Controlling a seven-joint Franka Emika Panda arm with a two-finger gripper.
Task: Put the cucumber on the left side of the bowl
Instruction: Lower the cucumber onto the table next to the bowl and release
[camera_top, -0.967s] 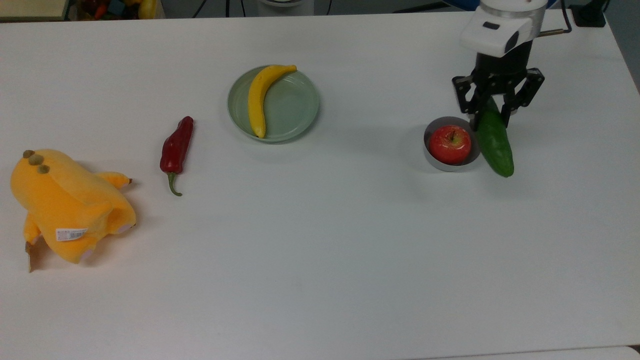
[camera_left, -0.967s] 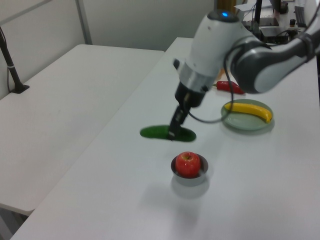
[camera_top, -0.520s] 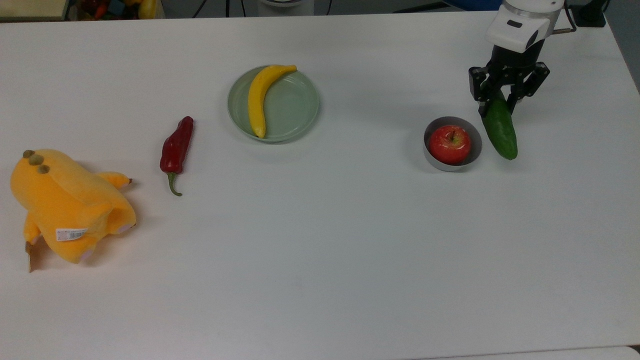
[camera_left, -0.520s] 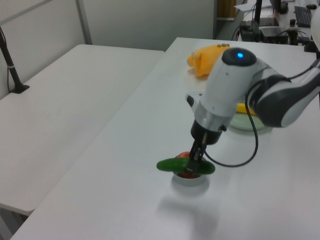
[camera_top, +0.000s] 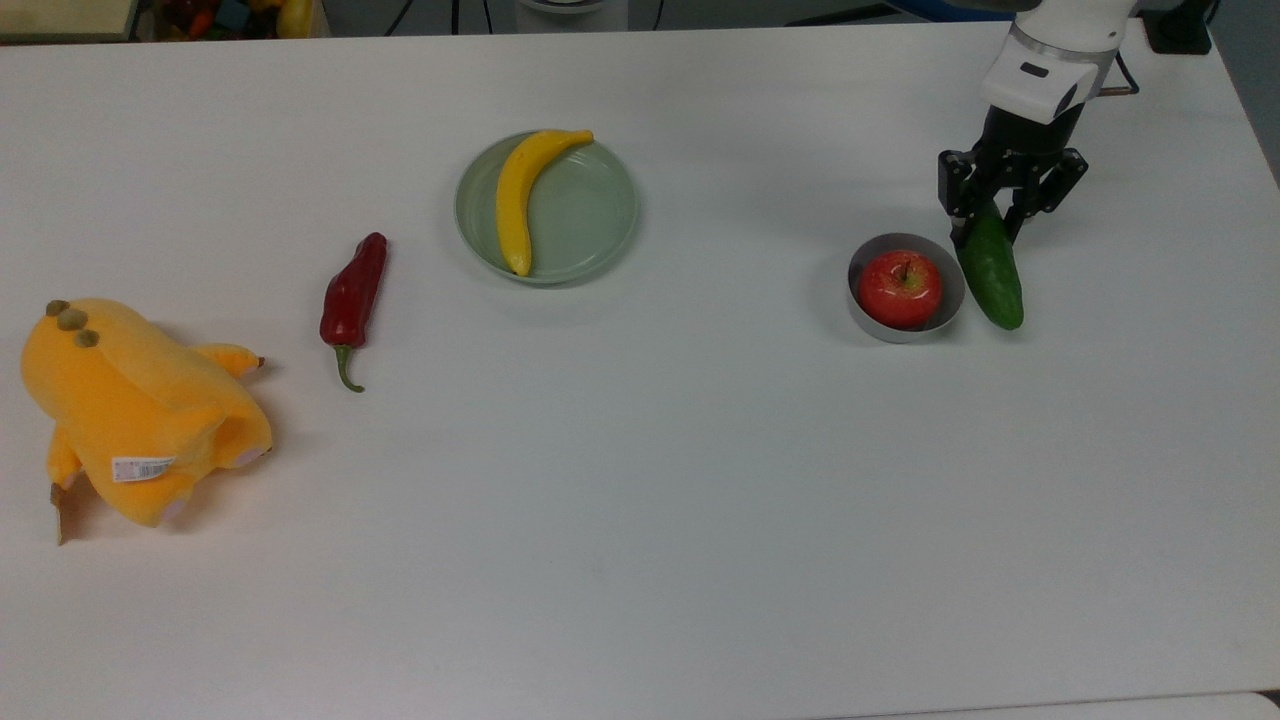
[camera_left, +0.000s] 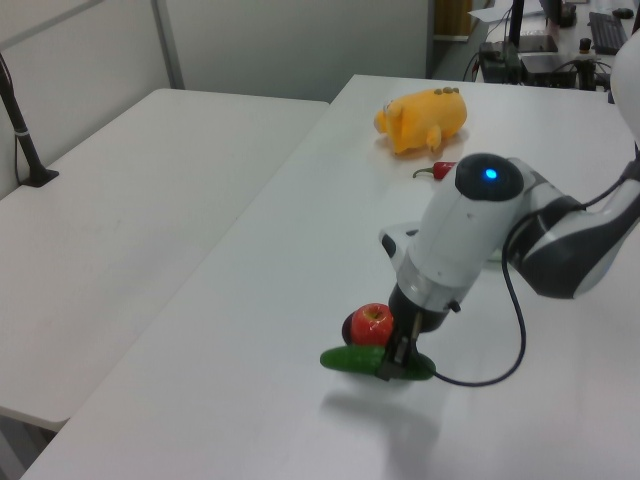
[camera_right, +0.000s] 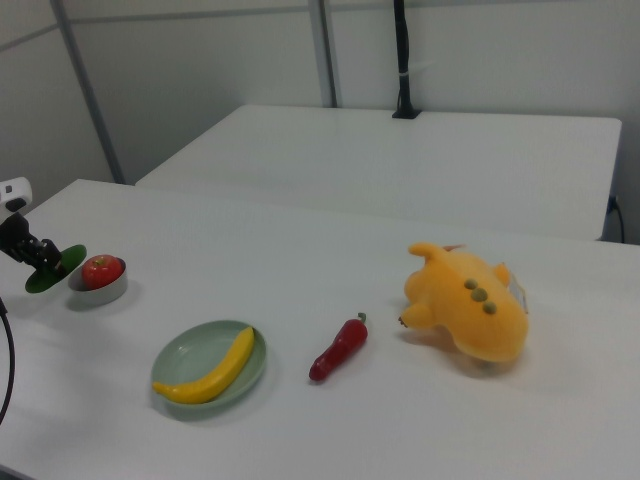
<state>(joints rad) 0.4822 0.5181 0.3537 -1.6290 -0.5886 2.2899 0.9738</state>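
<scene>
Where it counts: one cucumber (camera_top: 990, 268), one bowl (camera_top: 859, 306).

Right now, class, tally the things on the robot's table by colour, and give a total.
Green: 2, the cucumber and the plate
Red: 2, the apple and the chili
Yellow: 2, the banana and the plush toy
Grey: 1, the bowl
Total: 7

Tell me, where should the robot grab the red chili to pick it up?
Probably around the thick upper body of the chili, coming straight down from above, fingers closing across its narrow width. It lies flat and alone on the table, long axis running up-down in the top view, and the thin green stem looks too slim to hold.
</scene>
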